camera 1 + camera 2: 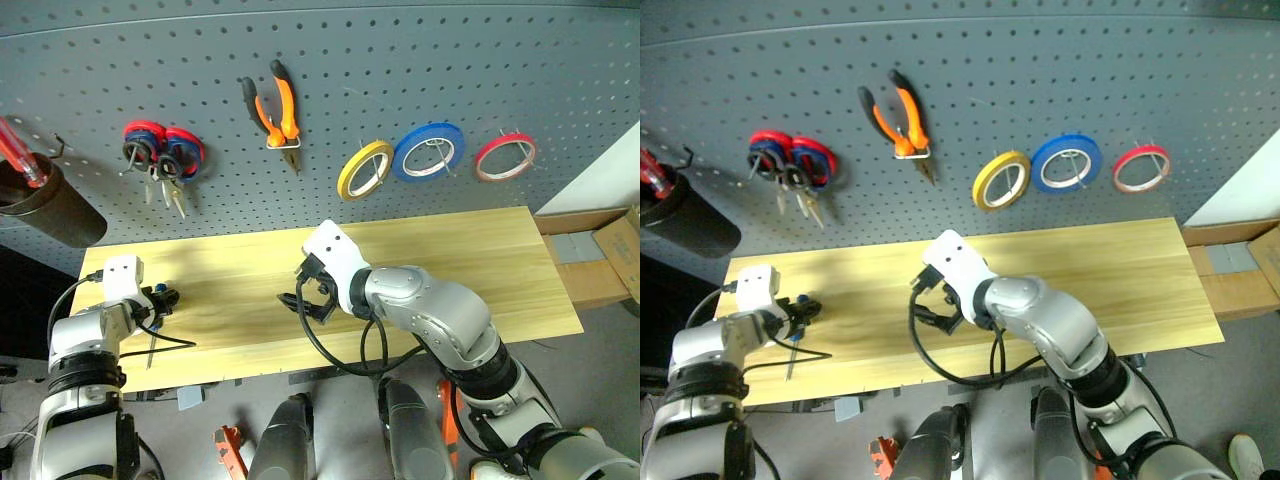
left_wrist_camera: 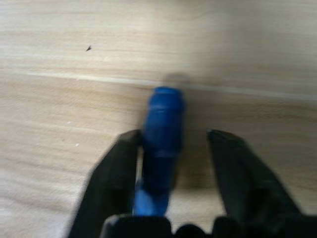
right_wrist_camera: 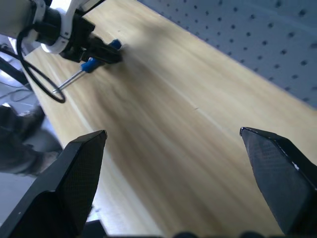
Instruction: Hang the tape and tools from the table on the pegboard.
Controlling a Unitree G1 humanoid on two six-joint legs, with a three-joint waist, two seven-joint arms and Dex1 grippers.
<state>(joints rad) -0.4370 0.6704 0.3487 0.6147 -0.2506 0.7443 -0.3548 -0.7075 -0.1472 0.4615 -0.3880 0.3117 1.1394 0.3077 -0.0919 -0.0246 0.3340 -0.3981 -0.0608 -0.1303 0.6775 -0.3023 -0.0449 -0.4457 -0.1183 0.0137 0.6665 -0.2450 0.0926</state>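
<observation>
- The left gripper (image 2: 171,186) sits low at the left end of the table (image 1: 440,250), its fingers partly spread around the blue-handled screwdriver (image 2: 161,134). One finger touches the handle and the other stands apart, so nothing is pinched yet.
- The handle lies off-centre between the fingers. I judge that closing could roll it aside or grip it crooked.
- The right gripper (image 3: 185,163) hovers mid-table, spread wide and empty.
- The pliers (image 1: 280,110) and red tape ring (image 1: 505,157) already hang on the pegboard (image 1: 400,60).

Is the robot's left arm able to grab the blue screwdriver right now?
Probably yes. The left end effector already straddles the blue screwdriver lying on the table, with nothing in between.
</observation>
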